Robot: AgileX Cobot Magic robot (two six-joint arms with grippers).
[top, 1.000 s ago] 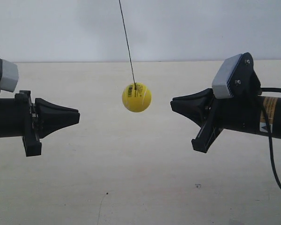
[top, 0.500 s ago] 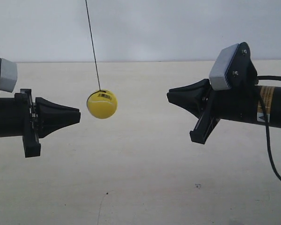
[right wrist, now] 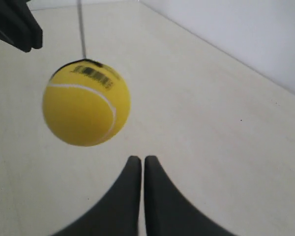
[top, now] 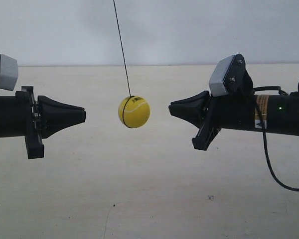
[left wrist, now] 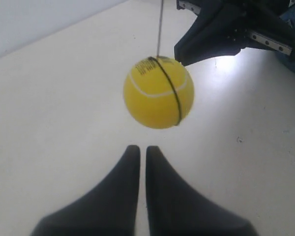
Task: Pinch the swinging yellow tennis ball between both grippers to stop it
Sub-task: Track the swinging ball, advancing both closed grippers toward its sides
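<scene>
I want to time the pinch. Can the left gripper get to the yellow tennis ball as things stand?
Probably yes. In its wrist view only open air separates the left gripper, shut, from the yellow tennis ball hanging ahead; nothing blocks the way.

Black arms (top: pixel 284 115), cone-shaped fingers (top: pixel 60 117); light grey camera boxes (top: pixel 221 77) (screws on brackets (top: pixel 243 79)); a black cable (top: pixel 267 164).

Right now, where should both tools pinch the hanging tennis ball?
Across its middle, on opposite sides: the left tool and right tool closing head-on toward the yellow tennis ball. It is round and hangs on a string, so off-centre contact would probably push it aside.
</scene>
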